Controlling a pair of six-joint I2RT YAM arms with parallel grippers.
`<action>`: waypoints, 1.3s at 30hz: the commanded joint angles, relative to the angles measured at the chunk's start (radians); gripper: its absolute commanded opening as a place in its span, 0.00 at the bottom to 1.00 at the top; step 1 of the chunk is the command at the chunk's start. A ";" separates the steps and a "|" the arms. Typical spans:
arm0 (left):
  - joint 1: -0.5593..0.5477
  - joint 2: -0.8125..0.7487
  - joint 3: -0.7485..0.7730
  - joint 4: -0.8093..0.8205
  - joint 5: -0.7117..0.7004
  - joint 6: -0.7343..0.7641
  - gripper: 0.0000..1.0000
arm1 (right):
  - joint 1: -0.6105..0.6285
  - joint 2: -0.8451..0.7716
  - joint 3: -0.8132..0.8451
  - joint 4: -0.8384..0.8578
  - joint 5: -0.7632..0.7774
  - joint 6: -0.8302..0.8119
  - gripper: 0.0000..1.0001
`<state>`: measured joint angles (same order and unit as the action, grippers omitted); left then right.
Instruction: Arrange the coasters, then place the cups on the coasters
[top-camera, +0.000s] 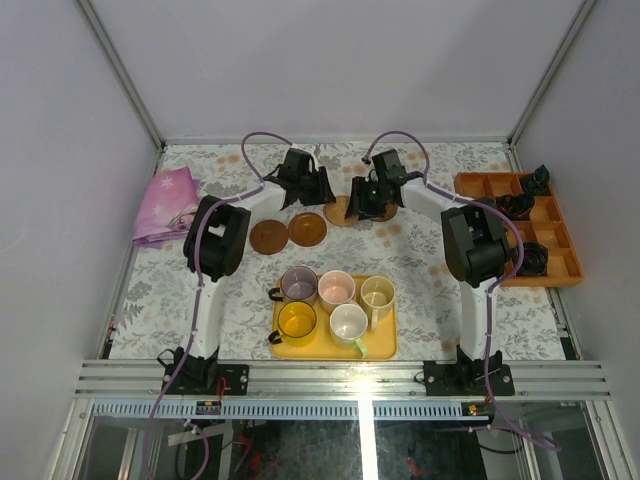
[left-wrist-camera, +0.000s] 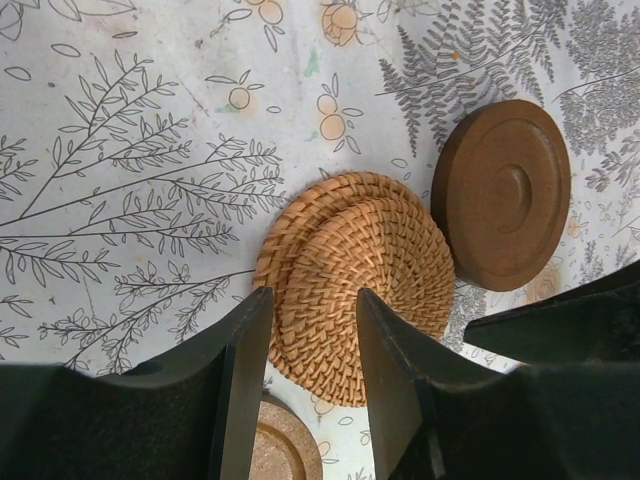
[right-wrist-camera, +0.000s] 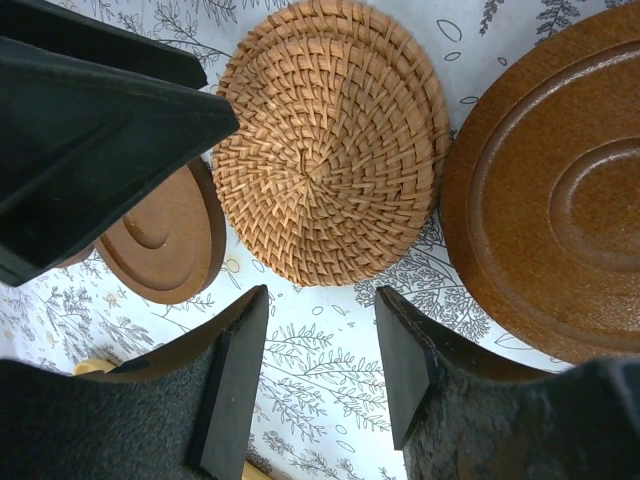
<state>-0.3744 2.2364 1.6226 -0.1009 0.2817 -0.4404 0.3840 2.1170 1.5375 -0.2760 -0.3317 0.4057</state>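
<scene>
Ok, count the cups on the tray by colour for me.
Yellow cup: 1
Purple-grey cup: 1
Pink cup: 1
Cream cup: 1
White cup, green handle: 1
Total: 5, all on the tray

Five cups (top-camera: 336, 290) stand on the yellow tray (top-camera: 385, 345).
</scene>
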 joint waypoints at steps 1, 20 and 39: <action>0.009 0.026 0.041 -0.012 0.016 0.000 0.39 | -0.006 0.021 0.044 0.030 -0.042 0.018 0.54; 0.009 0.026 0.028 -0.009 0.042 -0.025 0.40 | -0.005 0.001 0.012 0.014 -0.010 -0.004 0.53; 0.009 -0.048 -0.036 0.047 0.016 -0.031 0.41 | -0.010 0.011 0.024 0.037 0.027 -0.015 0.52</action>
<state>-0.3702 2.2276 1.5906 -0.1059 0.3046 -0.4671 0.3805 2.1479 1.5421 -0.2707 -0.3157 0.4023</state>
